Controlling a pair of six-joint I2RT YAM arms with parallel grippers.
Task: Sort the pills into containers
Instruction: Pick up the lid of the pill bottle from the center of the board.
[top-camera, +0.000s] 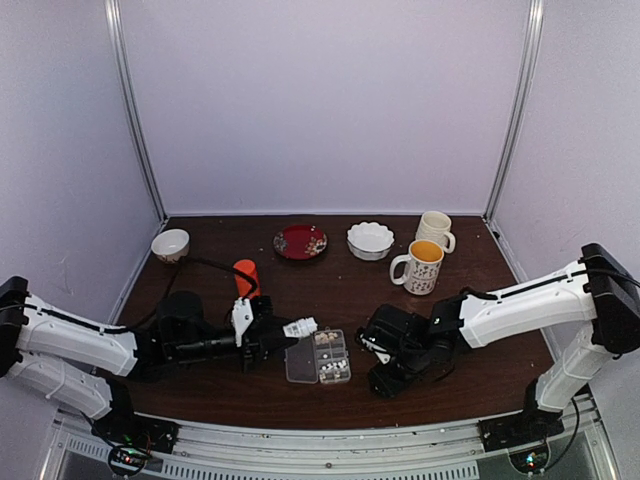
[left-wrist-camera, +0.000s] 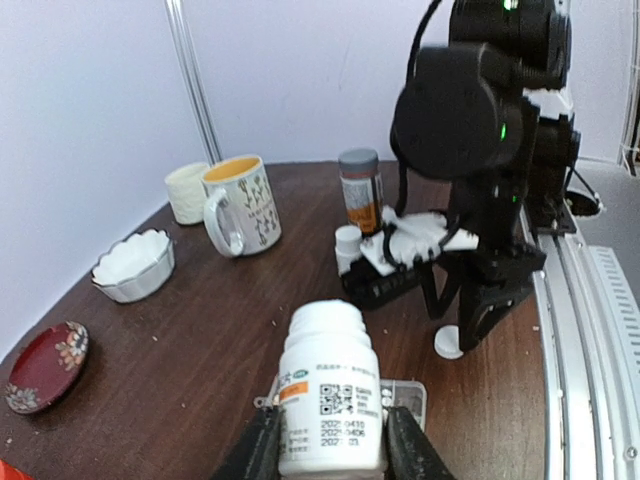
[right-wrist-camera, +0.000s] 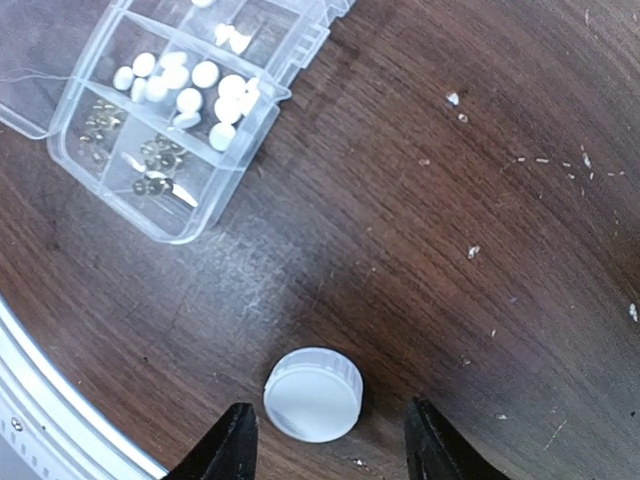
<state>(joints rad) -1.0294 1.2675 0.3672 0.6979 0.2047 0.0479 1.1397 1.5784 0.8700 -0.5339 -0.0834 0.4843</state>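
Left fingers (left-wrist-camera: 262, 448) are clamped on the white plastic pill bottle (left-wrist-camera: 328, 395), roughly level, neck toward the clear plastic pill box (top-camera: 332, 357). The neck is open. Right fingers (right-wrist-camera: 235, 450) are spread, straddling the round white screw cap (right-wrist-camera: 313, 394) on the dark wood table (right-wrist-camera: 420, 230) and touching neither side of it. Box sits by the near edge, about mid-width, with its clear lid flap (top-camera: 300, 362) open flat on its left. Of its cells (right-wrist-camera: 150, 170), one holds white round pills (right-wrist-camera: 190, 85), the next smaller beige bits.

My read: recapping step.
- Right closes on the cap, then lifts it straight up, so no drag.
- Left carries the bottle away from the box, neck turned up. The neck is open, so spill is the risk.
- Cap and box both sit close to the metal near-edge rail (right-wrist-camera: 60, 420), so no margin there.
- Open wood lies behind the box, short of the mugs (top-camera: 420, 265) and bowls (top-camera: 370, 240) along the far edge.
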